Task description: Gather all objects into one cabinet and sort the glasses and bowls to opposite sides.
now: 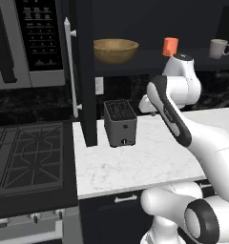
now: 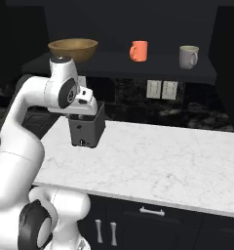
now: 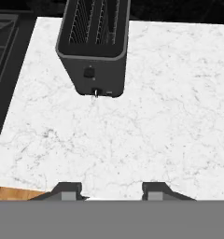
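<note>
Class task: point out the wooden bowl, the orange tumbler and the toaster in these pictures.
wooden bowl (image 1: pixel 115 51), left base view, outer wall.
orange tumbler (image 2: pixel 139 51), right base view, side.
toaster (image 3: pixel 95 70), hand view, front face.

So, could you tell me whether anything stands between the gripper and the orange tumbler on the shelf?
Nothing visible does. The gripper hangs open and empty over the counter near the toaster, while the tumbler stands higher up on the open shelf, apart from the bowl and mug.

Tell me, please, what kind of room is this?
Most likely a home kitchen, a rendered one. A gas stove sits beside a white marble counter with a dark toaster on it, and an open black wall cabinet holds a wooden bowl and cups.
</note>
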